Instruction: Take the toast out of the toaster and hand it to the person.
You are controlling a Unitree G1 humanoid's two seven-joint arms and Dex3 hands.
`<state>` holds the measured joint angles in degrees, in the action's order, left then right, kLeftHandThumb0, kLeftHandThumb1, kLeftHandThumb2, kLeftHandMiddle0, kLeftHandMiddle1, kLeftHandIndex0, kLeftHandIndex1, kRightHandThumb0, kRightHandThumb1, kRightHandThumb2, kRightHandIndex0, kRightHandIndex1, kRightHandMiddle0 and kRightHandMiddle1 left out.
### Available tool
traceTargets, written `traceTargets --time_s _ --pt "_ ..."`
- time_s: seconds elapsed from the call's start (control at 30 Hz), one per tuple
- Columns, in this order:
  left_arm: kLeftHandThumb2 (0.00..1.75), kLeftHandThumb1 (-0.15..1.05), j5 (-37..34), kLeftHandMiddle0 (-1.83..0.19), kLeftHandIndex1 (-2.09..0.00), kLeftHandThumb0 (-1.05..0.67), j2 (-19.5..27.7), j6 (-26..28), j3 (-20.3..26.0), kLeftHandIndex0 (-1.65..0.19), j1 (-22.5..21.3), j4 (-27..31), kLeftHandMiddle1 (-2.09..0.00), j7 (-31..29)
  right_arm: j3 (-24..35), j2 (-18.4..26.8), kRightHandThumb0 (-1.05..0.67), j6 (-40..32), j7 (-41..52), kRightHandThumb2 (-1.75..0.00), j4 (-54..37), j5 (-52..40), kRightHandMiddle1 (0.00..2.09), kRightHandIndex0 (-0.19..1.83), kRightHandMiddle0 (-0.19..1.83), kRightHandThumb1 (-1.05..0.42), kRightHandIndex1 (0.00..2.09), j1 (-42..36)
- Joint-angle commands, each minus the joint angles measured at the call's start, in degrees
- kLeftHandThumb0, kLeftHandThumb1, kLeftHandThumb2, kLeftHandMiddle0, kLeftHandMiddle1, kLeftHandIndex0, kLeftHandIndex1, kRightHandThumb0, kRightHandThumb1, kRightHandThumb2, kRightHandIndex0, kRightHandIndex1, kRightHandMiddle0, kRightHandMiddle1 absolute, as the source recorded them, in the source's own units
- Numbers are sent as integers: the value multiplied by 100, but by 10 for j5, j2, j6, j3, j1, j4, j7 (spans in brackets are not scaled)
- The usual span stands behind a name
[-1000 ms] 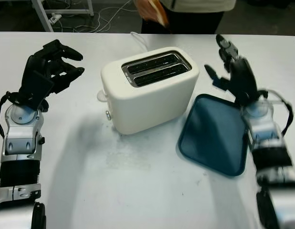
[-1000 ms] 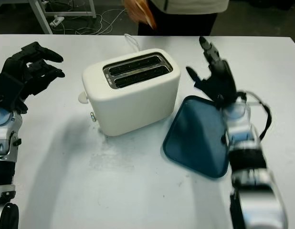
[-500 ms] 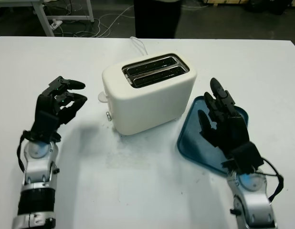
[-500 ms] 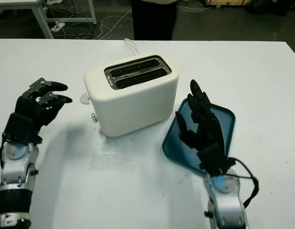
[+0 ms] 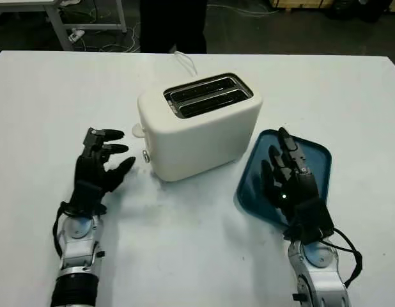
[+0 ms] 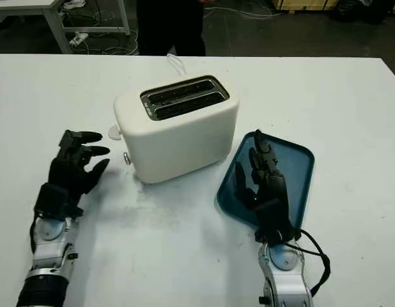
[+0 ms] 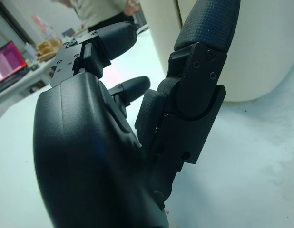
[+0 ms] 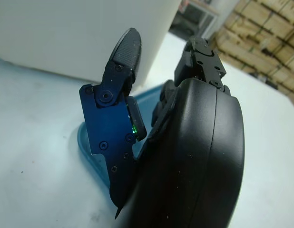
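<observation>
Your left hand (image 5: 95, 176) hovers low over the counter (image 5: 185, 249) just beside the toaster (image 5: 199, 125), fingers released and holding nothing. Your right hand (image 5: 293, 185) hovers over the blue tray (image 5: 316, 160), likewise released and empty. You'll find no toast standing out of the two slots, which look dark and empty from above. The person (image 5: 172, 22) stands at the far counter edge behind the toaster. There is open room on both flanks and toward you.
</observation>
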<state>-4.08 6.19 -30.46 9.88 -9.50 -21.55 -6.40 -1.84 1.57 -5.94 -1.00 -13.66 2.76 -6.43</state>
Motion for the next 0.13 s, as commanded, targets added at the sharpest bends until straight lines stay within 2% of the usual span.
traceTargets --time_s 0.0,0.1 --pt "9 92 2 -2 -146 -105 3 -17 0 0 -12 -5 -153 2 2 -5 -55 -16 -3 -67 7 -4 2 8 11 -92 1 14" --pt "9 92 -12 -5 -149 -105 3 -5 2 -1 -19 4 -153 2 2 -7 -52 -18 -5 -67 14 0 2 9 13 -92 1 26"
